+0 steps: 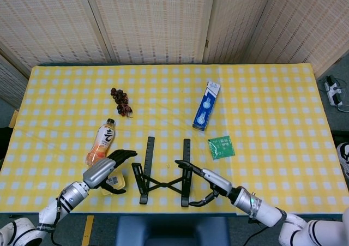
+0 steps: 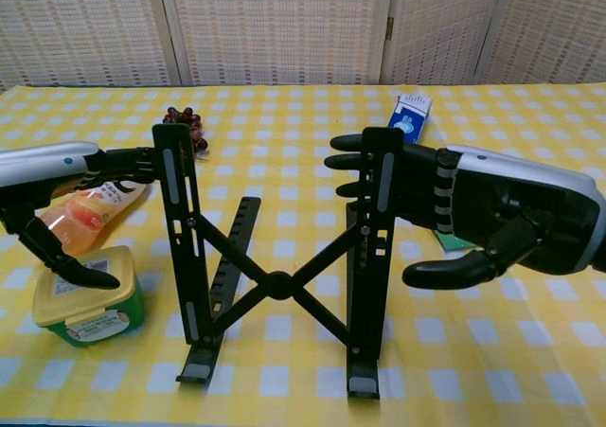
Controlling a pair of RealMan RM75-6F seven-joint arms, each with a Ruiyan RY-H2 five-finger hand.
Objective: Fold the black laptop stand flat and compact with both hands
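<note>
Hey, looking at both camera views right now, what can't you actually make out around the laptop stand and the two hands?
- Right robot hand: chest view, the laptop stand rail covers its fingers, so actual contact is unclear.
- Left robot hand: chest view, cut off by the left edge; touch on the stand uncertain.
- Yellow-lidded tub: label print too small in both views.
- Orange drink bottle: chest view, partly behind the left robot hand.

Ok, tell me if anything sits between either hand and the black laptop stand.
Nothing visible does. The right hand already has its fingers against the laptop stand at its right rail, and the left hand reaches the left rail. The yellow-lidded tub lies under the left hand and the orange drink bottle just beyond it, outside the stand.
</note>
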